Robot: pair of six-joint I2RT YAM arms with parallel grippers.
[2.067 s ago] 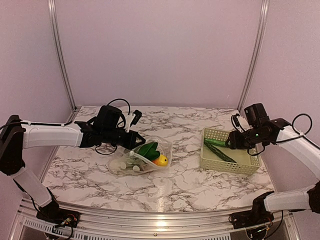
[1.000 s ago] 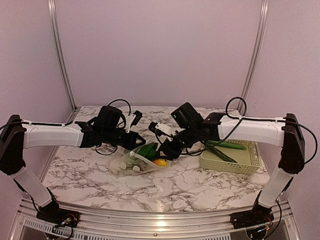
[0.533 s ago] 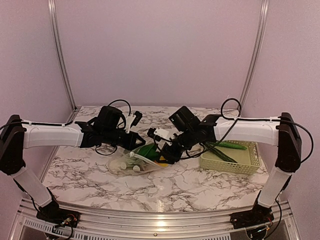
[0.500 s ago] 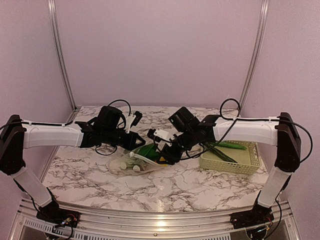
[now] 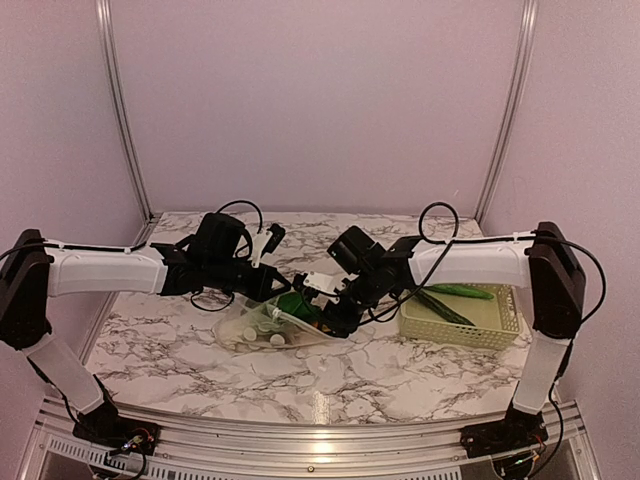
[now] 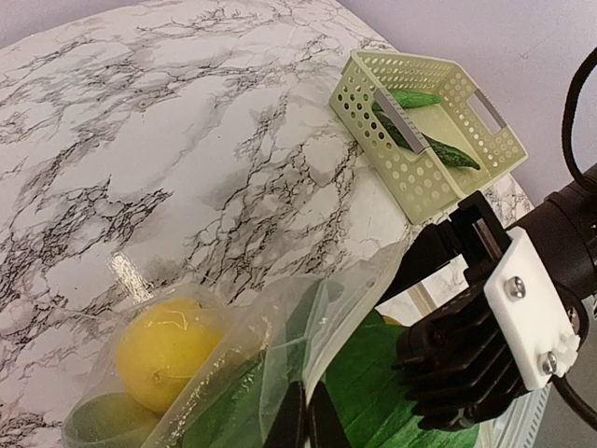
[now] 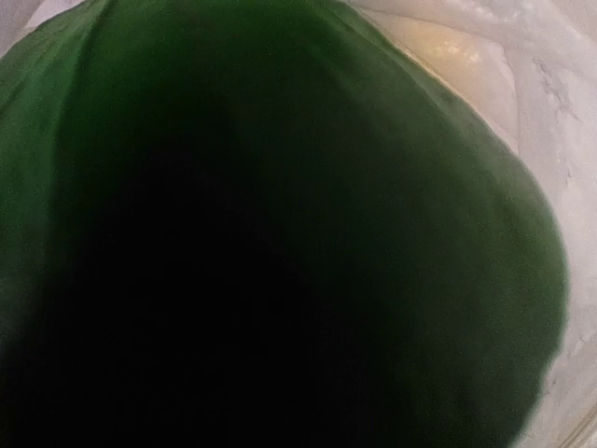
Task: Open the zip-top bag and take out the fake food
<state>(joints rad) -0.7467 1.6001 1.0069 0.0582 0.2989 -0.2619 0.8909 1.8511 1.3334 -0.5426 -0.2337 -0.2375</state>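
Note:
The zip-top bag lies at mid-table, clear with white dots, its mouth lifted. My left gripper is shut on the bag's upper edge, its fingertips pinched on the plastic. My right gripper is pushed into the bag's mouth against a green leafy piece; its black body shows in the left wrist view. That green piece fills the right wrist view and hides the fingers. A yellow lemon sits inside the bag.
A pale yellow-green lattice basket stands at the right and holds two long green pieces; it also shows in the left wrist view. The right arm spans the table between basket and bag.
My right arm has swung from above the basket to the bag and pushed its gripper into the mouth, covering the yellow piece from above. My left gripper has kept its hold.

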